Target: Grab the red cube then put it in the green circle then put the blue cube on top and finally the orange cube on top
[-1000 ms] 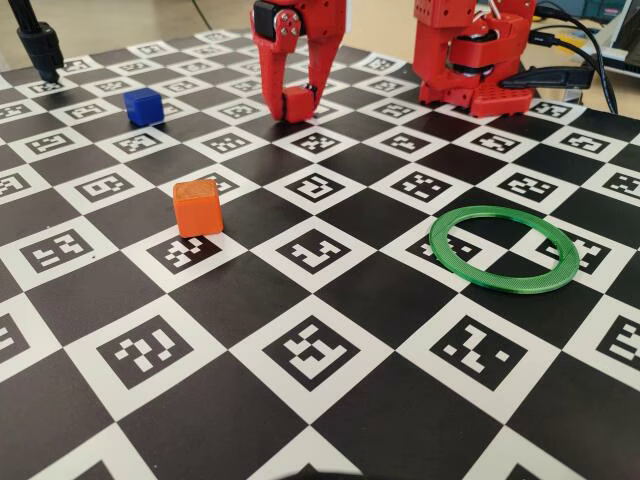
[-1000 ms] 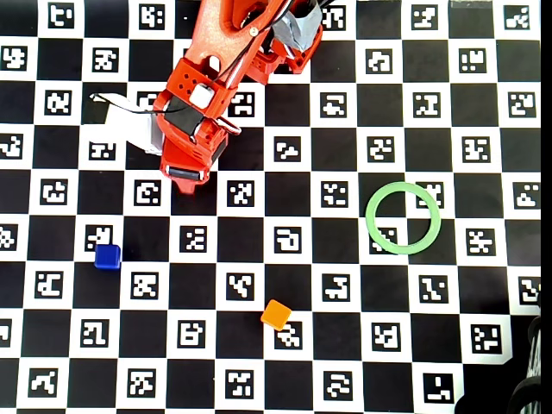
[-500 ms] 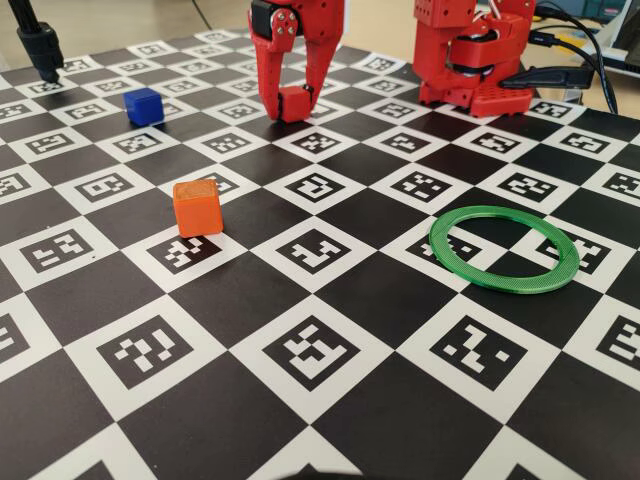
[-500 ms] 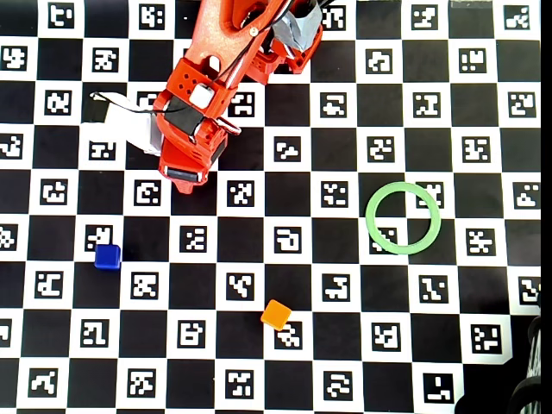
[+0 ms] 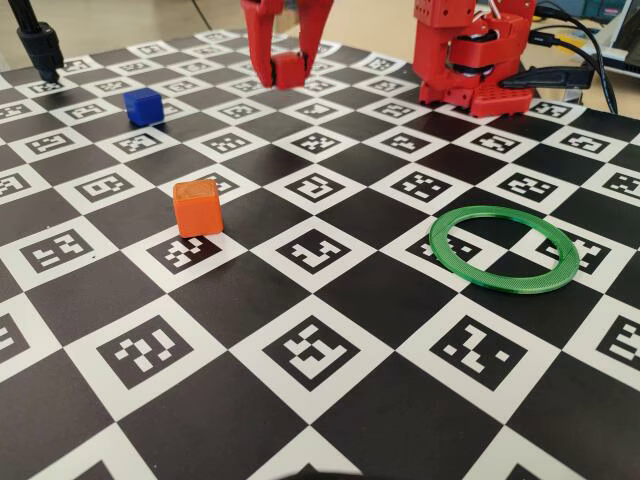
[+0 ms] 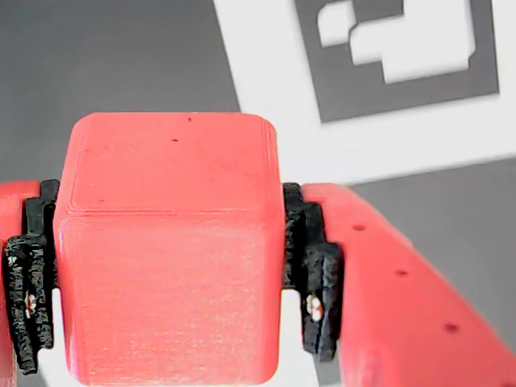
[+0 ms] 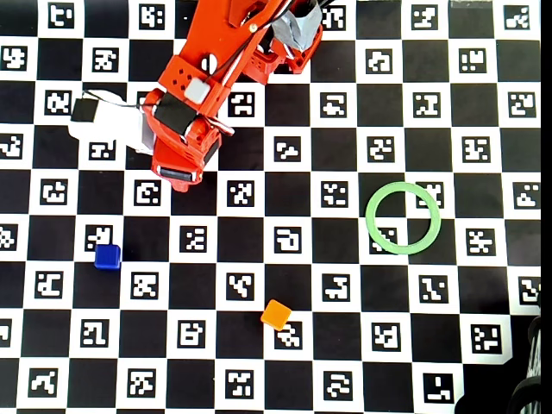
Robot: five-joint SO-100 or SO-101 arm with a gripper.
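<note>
Red cube sits pinched by opposite flat faces between my gripper pads, lifted off the board at the far side; rigid and light, I judge. Rightward, the green circle lies empty.

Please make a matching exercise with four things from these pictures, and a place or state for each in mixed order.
Things:
1. red cube
2. blue cube
3. orange cube
4. green circle

Places or states:
A. lies flat on the board, nothing inside it
B. held between the pincer fingers
C. stands alone in the fixed view, nearest the camera of the cubes
D. stands on the board, far left in the fixed view

Pairs: 1-B, 2-D, 3-C, 4-A
</note>
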